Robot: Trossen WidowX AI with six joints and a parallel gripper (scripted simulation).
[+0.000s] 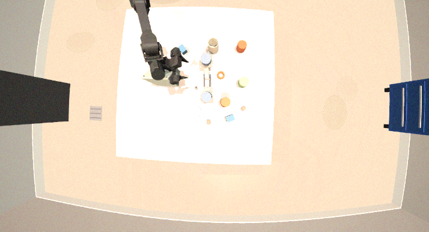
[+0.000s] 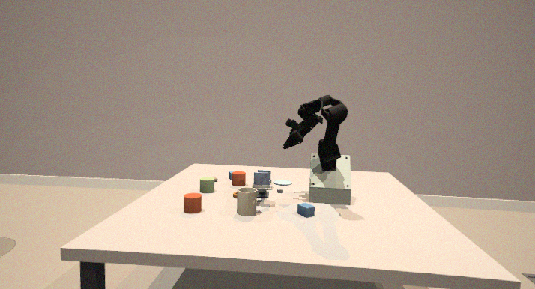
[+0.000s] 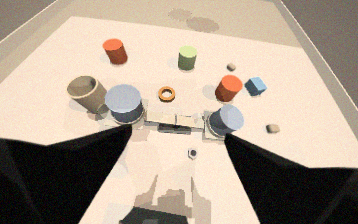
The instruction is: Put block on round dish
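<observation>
Bright light is washing the table (image 1: 192, 140) out white from above; soft shadows are falling, and the edges are bending.

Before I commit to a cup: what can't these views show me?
- The block: in every view, both blue cups cover their insides.
- Balance tilt: the exterior view hides the beam behind the beige mug.
- Dish: washed out in the top view.
- Open gripper: fingertips cut off in the wrist view.

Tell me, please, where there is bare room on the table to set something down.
Bare stretches lie along the table's near edge in the exterior view, in front of the blue cube and tan mug. It is crowded around the balance with its two cups, ring and cylinders.
</observation>
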